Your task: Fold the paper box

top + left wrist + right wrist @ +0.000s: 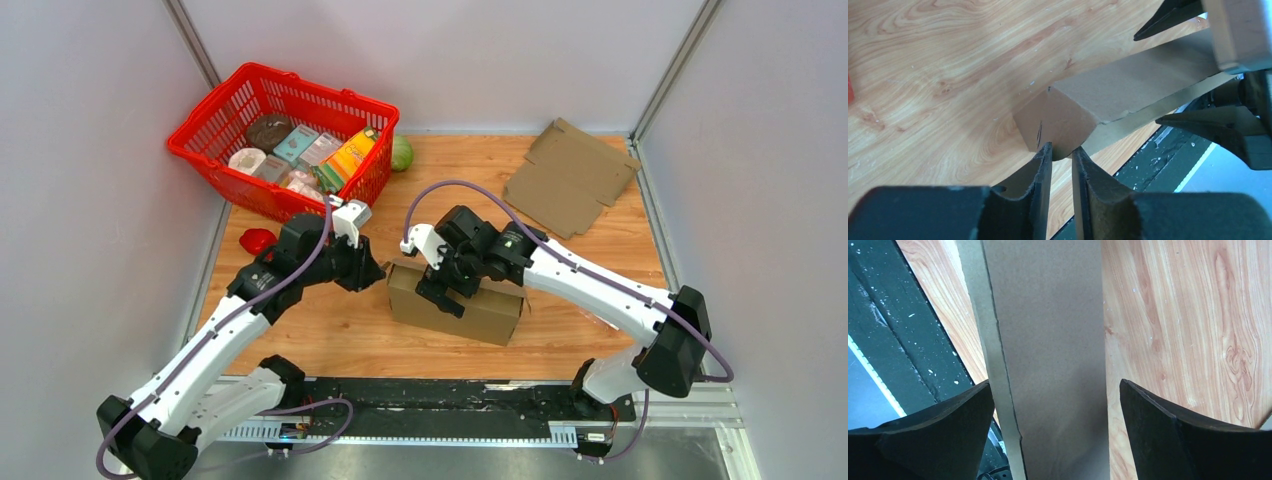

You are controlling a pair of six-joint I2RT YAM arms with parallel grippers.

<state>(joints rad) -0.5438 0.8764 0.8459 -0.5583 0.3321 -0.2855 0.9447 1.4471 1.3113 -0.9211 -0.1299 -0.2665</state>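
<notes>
The brown paper box (470, 310) lies folded into a long closed shape in the middle of the table. My left gripper (381, 272) is at its left end. In the left wrist view its tips (1062, 151) stand a narrow gap apart at the rounded lower edge of the box's end flap (1058, 122), with bare table showing between the fingers. My right gripper (443, 288) hangs over the box top, wide open. In the right wrist view its fingers (963, 415) straddle the top panel (1048, 340) without touching it.
A flat unfolded cardboard blank (570, 175) lies at the back right. A red basket (285, 140) of groceries stands at the back left, with a green ball (402, 153) beside it. A small red object (257, 240) lies near the left arm. The black rail (430, 400) runs along the near edge.
</notes>
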